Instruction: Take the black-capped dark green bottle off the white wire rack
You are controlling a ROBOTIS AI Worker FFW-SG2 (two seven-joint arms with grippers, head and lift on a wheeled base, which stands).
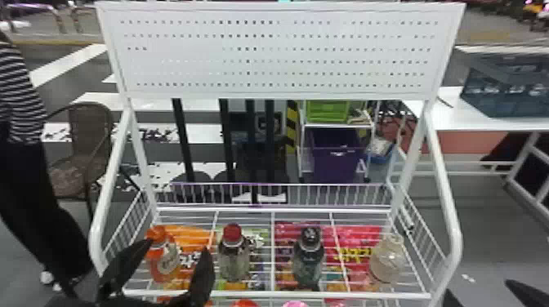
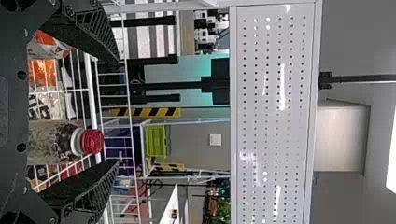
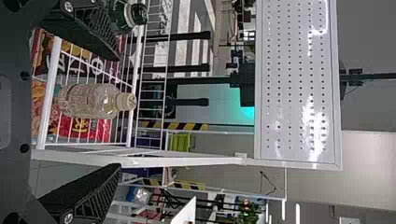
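The white wire rack point(image 1: 273, 294) is the largest thing, its shelf at the near side. A white perforated panel point(image 1: 277, 61) stands upright across its far side. The left end effector point(image 1: 177, 246) is open, fingers spread, at the shelf's near left. The right end effector point(image 1: 477, 286) is also open, near and to the right, outside the rack's right side. Bright packets point(image 1: 359, 245) show beneath the shelf wires. The dark green bottle point(image 1: 308, 263) stands upright on the shelf, right of centre, black cap on, apart from both end effectors. Left of it stands a red-capped bottle point(image 1: 234, 261), then an orange bottle point(image 1: 161, 261) farther left; a clear bottle point(image 1: 386, 263) stands to its right.
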